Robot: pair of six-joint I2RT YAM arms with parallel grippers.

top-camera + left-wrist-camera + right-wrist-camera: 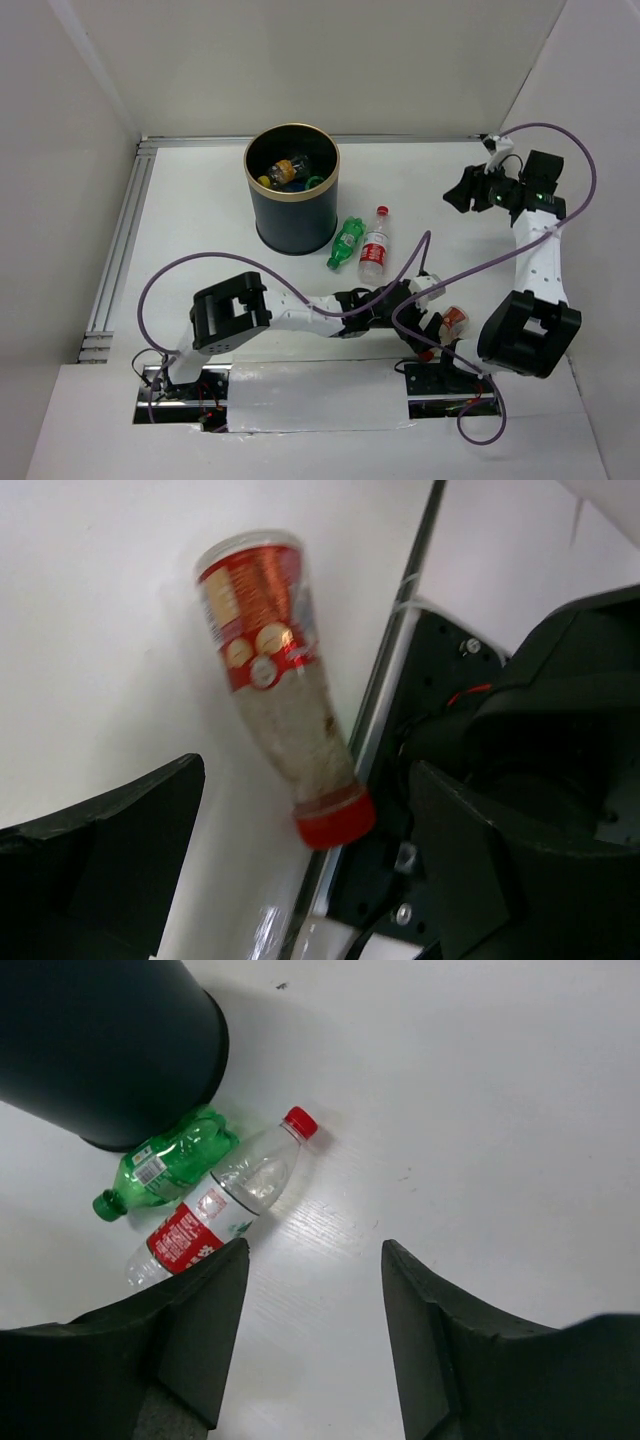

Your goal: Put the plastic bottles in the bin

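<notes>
Alignment for the coming grasp concerns the left gripper (308, 780) and the red-labelled bottle (272, 670), which lies on the table (100, 630) at the near right, close beside the foot of the right arm. The left jaws stand spread wide and hold nothing. The bottle lies in the gap ahead of them, touching neither finger. Its long axis runs roughly along the direction of reach, tilted a little, so the closing line crosses the bottle's width and not its length. The red cap is the end nearer the jaws, and the flat base points away. The cap rests just beside a metal rail (395, 650), with black housing (540, 710) directly beyond. The finger on that side hangs over the housing, so clearance there is judged the limiting factor when the gripper goes down. The left arm is plainly the nearer arm for this bottle. The right gripper (315, 1260) sits high at the far right, jaws apart and empty. It looks toward a green bottle (346, 243) and a clear bottle (374, 250), which lie side by side on the table just beside the bin (295, 222), both well apart from that gripper. Several binned bottles (288, 170) already lie inside the bin; three are outside.
</notes>
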